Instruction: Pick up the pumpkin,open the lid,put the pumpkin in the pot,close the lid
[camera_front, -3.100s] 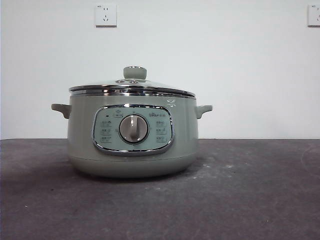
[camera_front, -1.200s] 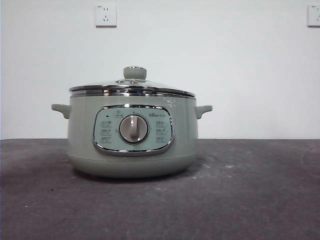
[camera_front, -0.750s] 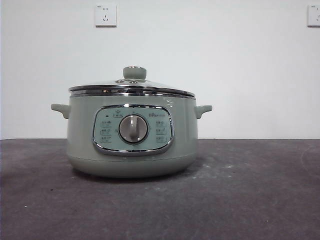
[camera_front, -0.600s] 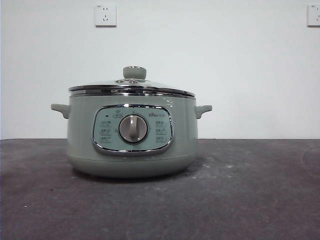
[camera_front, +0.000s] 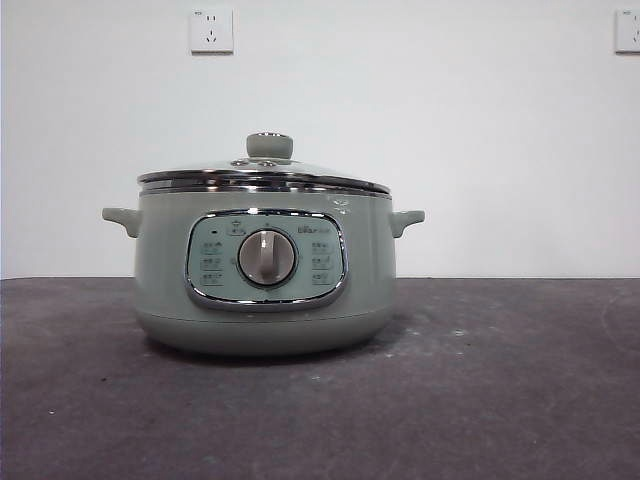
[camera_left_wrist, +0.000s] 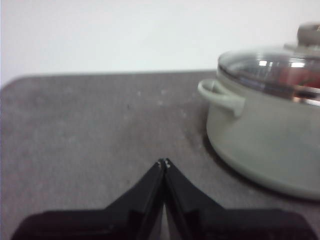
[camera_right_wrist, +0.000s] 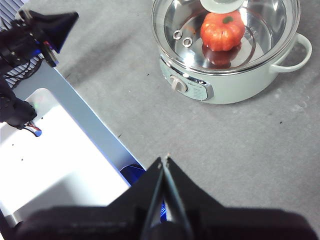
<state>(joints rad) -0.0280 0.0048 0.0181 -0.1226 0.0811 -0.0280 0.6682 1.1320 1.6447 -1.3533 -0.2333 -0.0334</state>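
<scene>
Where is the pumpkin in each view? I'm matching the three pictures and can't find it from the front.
Front view: not visible; only the pot with the lid on.
Left wrist view: an orange-red blur behind the lid glass, the pumpkin.
Right wrist view: clearly inside the pot, under the glass.
Shared landmark: the lid's pale knob.
</scene>
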